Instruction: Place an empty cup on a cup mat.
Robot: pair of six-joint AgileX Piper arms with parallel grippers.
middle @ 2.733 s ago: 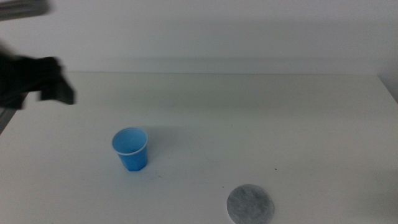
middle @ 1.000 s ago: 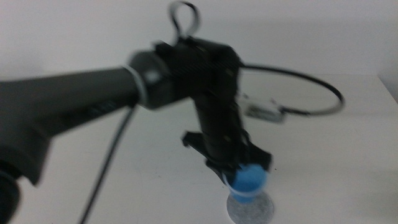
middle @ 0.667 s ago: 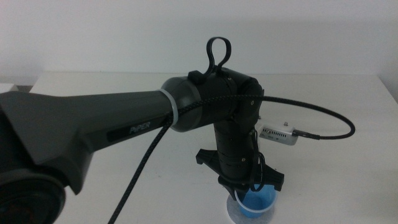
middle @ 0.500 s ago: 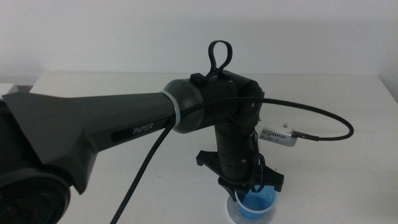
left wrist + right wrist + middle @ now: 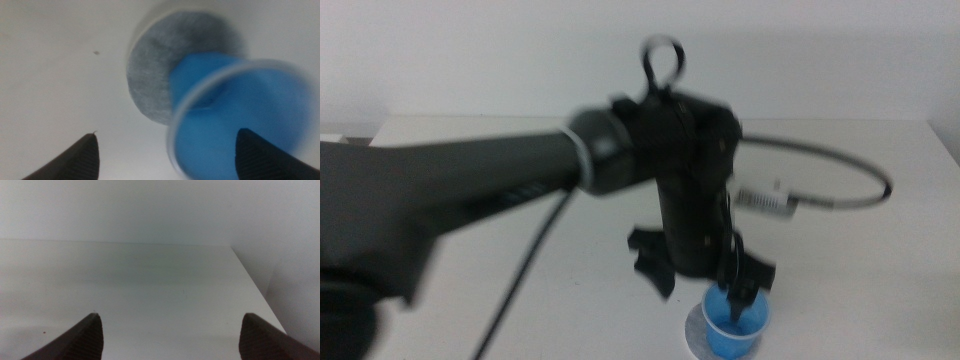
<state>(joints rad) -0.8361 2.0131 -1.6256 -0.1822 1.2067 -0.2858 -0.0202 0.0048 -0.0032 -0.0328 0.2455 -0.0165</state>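
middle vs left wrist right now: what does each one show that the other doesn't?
Middle only: the whole dark left arm reaching in, its looping cable, and the far table edge.
Left wrist only: the mottled felt texture of the round grey cup mat.
Both: the small bright blue plastic cup standing on the mat, on the white table.

Your table point(image 5: 880, 200): white, plain; one grey cup mat point(image 5: 694, 332) lies flat near its front edge; blue cup point(image 5: 734, 325) upright on it.
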